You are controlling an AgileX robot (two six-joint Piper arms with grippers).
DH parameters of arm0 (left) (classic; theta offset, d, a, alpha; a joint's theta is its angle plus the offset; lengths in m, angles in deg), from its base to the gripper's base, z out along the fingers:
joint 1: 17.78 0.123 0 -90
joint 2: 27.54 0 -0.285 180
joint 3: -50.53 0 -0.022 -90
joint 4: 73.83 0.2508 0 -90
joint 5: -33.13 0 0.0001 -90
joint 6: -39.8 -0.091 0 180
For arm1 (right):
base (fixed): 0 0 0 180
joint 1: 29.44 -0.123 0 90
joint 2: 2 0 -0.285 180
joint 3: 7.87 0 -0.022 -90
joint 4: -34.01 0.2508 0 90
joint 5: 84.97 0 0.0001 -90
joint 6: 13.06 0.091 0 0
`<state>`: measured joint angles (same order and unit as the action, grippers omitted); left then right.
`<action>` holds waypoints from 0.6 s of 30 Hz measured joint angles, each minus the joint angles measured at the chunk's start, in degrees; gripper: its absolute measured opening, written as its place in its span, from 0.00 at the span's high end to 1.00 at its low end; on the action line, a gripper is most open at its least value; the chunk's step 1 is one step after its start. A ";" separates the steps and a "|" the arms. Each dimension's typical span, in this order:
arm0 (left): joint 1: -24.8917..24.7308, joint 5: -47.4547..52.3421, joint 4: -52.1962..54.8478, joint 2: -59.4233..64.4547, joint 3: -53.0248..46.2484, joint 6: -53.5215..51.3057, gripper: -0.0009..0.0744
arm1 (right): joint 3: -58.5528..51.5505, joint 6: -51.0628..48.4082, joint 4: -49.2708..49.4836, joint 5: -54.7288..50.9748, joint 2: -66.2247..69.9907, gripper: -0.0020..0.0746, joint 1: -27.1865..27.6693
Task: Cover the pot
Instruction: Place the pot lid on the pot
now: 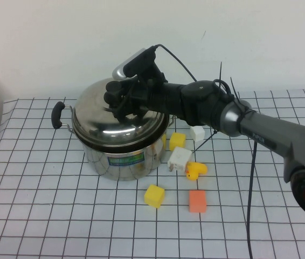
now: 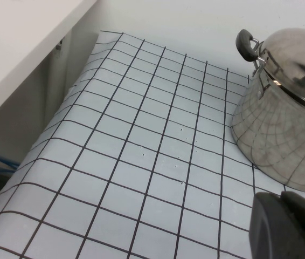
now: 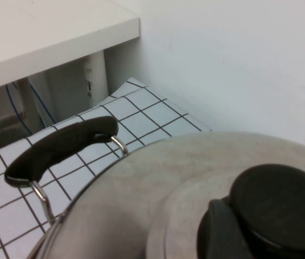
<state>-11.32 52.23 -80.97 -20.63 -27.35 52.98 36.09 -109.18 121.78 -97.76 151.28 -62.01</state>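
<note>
High view first: I've got the pot sitting on the gridded table, a bit left of centre, blue-green label facing me. The domed steel lid is on top of it, looks slightly tilted, can't say if it's fully seated. One black pot handle sticks out at 9 o'clock. My right arm reaches in from 3 o'clock, and the right gripper is over the lid's top, right at the knob. Fingers open or closed on it? Can't tell from here, too much black on black. Small stuff at 4–5 o'clock of the pot: yellow cube and white cube close to the pot, white block, a yellow duck-like toy just beside it, another yellow block and an orange block nearer me.

Left wrist view: the left gripper shows only as a dark corner piece, well above bare grid cloth, near the pot's left side but apart from it. Open or shut, can't tell.

Right wrist view: black knob fills the corner, a dark finger touching its side, pot handle beyond the lid rim.
</note>
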 joint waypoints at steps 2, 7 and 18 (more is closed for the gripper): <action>0.00 0.00 0.00 0.00 0.00 0.00 0.99 | 0.00 0.00 0.00 0.00 0.00 0.52 0.00; 0.00 0.00 0.00 0.00 0.00 0.00 0.99 | 0.00 -1.51 0.00 0.00 -0.33 0.52 0.00; 0.00 0.00 0.00 0.00 0.00 0.00 0.99 | 0.00 -1.87 0.00 -0.89 -1.76 0.52 0.00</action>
<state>-11.32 52.23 -80.97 -20.63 -27.35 52.98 36.09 -111.05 121.78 -98.66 149.52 -62.01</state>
